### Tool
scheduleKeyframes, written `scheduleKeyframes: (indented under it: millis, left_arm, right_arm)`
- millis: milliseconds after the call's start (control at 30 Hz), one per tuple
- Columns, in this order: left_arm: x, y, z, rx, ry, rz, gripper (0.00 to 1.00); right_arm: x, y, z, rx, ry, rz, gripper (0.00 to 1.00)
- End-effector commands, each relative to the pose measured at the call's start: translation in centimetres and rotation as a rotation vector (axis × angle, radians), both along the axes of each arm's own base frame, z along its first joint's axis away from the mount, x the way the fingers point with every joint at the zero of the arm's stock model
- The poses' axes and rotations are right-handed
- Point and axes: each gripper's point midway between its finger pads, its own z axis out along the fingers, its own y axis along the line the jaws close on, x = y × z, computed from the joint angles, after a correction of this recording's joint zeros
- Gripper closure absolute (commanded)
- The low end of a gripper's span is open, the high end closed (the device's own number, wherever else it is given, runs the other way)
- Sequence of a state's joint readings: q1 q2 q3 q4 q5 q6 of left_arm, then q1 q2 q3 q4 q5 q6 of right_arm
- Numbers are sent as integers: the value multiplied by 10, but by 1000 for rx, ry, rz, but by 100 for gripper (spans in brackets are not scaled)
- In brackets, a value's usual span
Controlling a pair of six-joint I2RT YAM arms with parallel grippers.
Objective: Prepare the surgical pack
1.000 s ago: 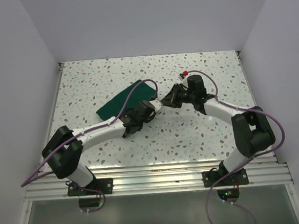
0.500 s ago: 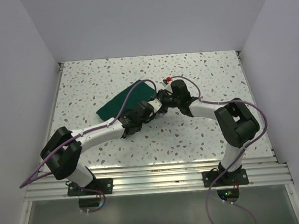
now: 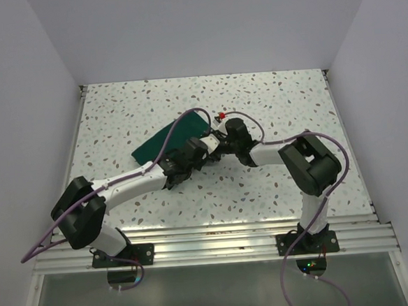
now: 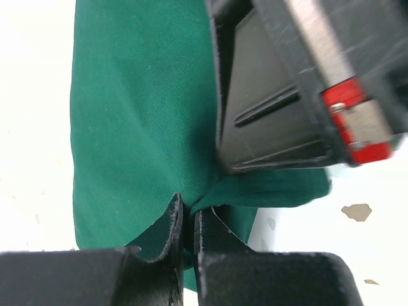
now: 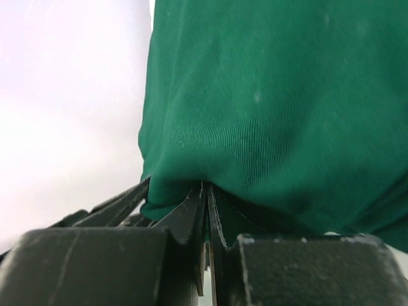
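The left gripper (image 4: 189, 215) is pinched tight on a fold at the right corner of the green cloth (image 3: 162, 142). The right gripper (image 5: 205, 194) clamps that same corner. The cloth lies just left of centre on the speckled table (image 3: 262, 184).

This looks like a robotics lab test cell rather than a lived-in room. Plain pale walls (image 3: 18, 103) box in a speckled counter (image 3: 117, 110) on three sides. An aluminium rail (image 3: 210, 247) runs along the counter's near edge, with a left arm (image 3: 129, 183) and a right arm (image 3: 310, 166) bolted to it side by side. Loose purple cables (image 3: 45, 241) trail from both arms.
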State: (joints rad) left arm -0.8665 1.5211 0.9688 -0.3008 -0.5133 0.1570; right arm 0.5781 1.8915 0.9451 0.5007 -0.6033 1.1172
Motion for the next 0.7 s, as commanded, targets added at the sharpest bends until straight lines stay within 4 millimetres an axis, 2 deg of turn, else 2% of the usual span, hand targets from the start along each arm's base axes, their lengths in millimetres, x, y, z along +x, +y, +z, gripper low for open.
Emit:
scheduleKeyframes:
  millis: [0, 167, 267, 367, 667]
  left_arm:
    - [6, -24, 44, -166, -86, -24, 100]
    - [4, -28, 40, -170, -71, -29, 100]
    - [3, -33, 39, -179, -60, -47, 100]
    - [3, -38, 38, -184, -51, -56, 100]
    - [4, -57, 37, -222, -7, -88, 100]
  right_arm:
    - [15, 14, 3, 16, -64, -40, 95]
    - [24, 28, -9, 23, -48, -81, 95]
    - [28, 43, -7, 53, -74, -97, 95]
    - [31, 50, -5, 99, -73, -132, 95]
    - [48, 39, -18, -8, -134, -235, 91]
